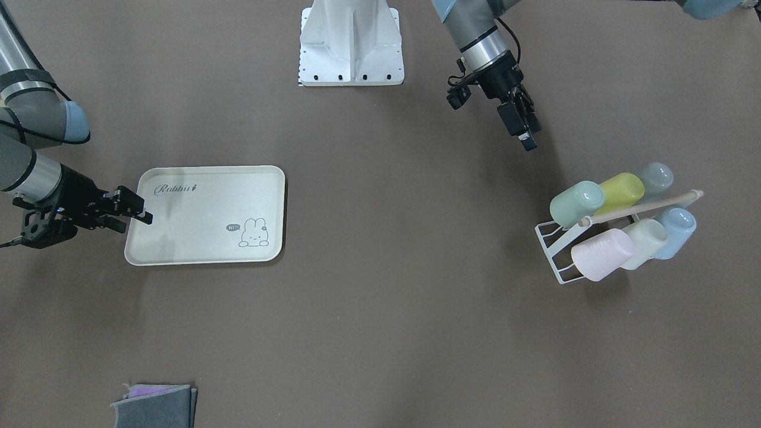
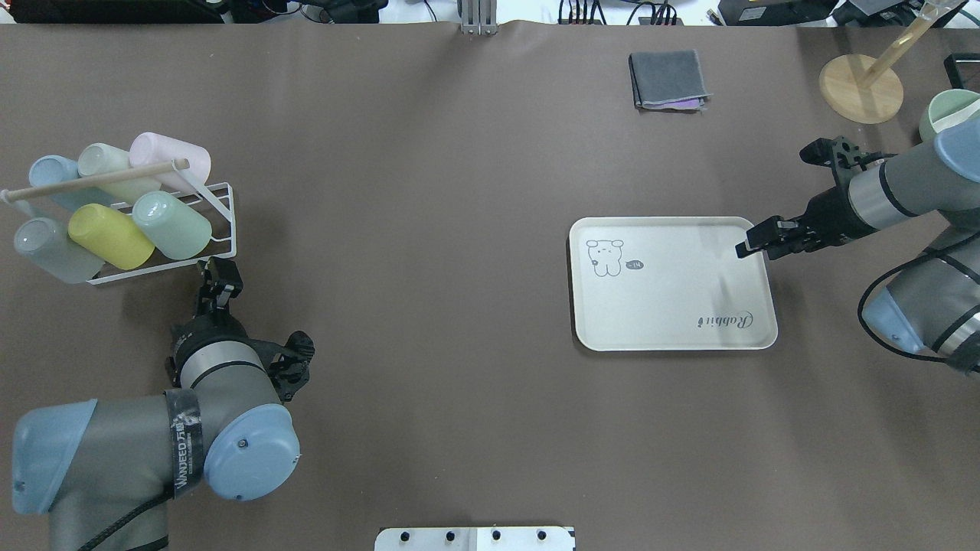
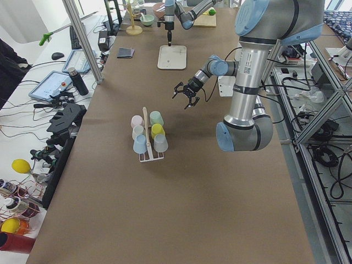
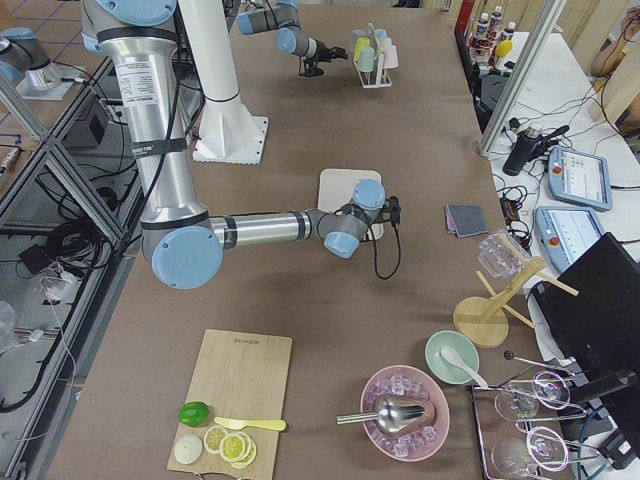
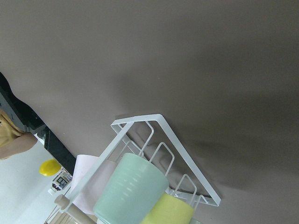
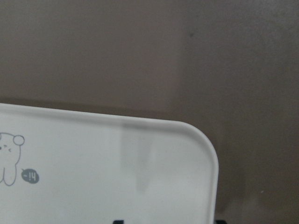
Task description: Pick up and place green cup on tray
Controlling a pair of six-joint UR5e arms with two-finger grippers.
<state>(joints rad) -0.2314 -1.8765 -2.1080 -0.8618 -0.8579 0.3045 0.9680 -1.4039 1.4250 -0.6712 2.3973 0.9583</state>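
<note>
The green cup (image 1: 575,204) (image 2: 172,224) (image 5: 131,190) stands upside down in a white wire rack (image 1: 550,246) (image 2: 224,218), next to a yellow cup (image 1: 622,191). My left gripper (image 1: 527,138) (image 2: 217,274) hovers open and empty just short of the rack, pointing at the cup without touching it. The cream tray (image 1: 202,238) (image 2: 666,310) (image 6: 140,177) with "Rabbit" lettering lies flat with nothing on it. My right gripper (image 1: 141,214) (image 2: 749,245) stands open over the tray's edge, holding nothing.
The rack also holds pink (image 1: 601,254), cream-white (image 1: 645,242), blue and grey cups under a wooden rod (image 1: 639,207). A folded grey cloth (image 2: 668,79) lies beyond the tray. A wooden stand (image 2: 861,90) sits at the far right. The robot base (image 1: 351,47) is at the table's long edge.
</note>
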